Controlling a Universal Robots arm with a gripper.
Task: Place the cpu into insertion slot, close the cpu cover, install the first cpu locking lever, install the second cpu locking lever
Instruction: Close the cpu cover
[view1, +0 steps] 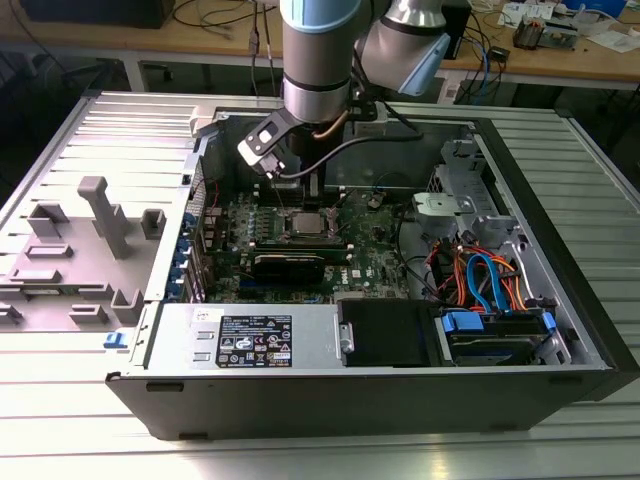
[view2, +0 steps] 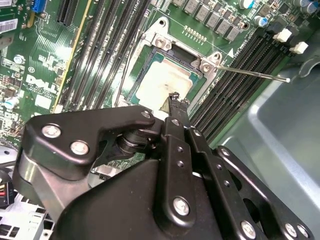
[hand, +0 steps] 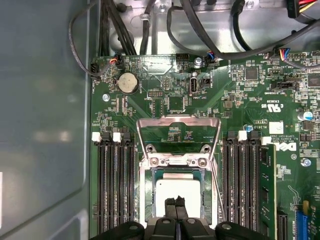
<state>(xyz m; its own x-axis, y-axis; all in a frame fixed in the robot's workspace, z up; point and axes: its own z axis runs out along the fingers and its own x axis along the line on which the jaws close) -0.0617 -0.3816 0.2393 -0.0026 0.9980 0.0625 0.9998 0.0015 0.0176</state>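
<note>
The ribbed metal counter (view1: 60, 400) carries an open black computer case (view1: 350, 405), with a grey plastic fixture (view1: 100, 215) lying toward the exterior view's left. The robot arm (view1: 315, 60) reaches down into the case over the green board (view1: 380, 255).

Along the case's near wall sit a power supply (view1: 250, 340) with a white printed label and a black box (view1: 390, 335). Blue and orange cables (view1: 480, 275) crowd the exterior view's right.

In the first wrist view the board bears white lettering (hand: 277, 107) and a small white sticker (hand: 276, 126). Black cables (hand: 125, 25) loop past its far edge, and bare grey case wall (hand: 45, 125) runs beside it.

Long black memory slots (hand: 115, 185) flank the insertion slot (hand: 149, 192) on both sides, leaving little room.

The cpu cover (hand: 179, 120) stands flipped open, away from the slot. The cpu (hand: 175, 187) lies seated in the slot.

A thin locking lever (view2: 250, 72) juts out over the memory slots.

The jaws are closed together with nothing between them. Their fingertips (hand: 171, 202) are over the cpu; I cannot tell whether they touch it.
</note>
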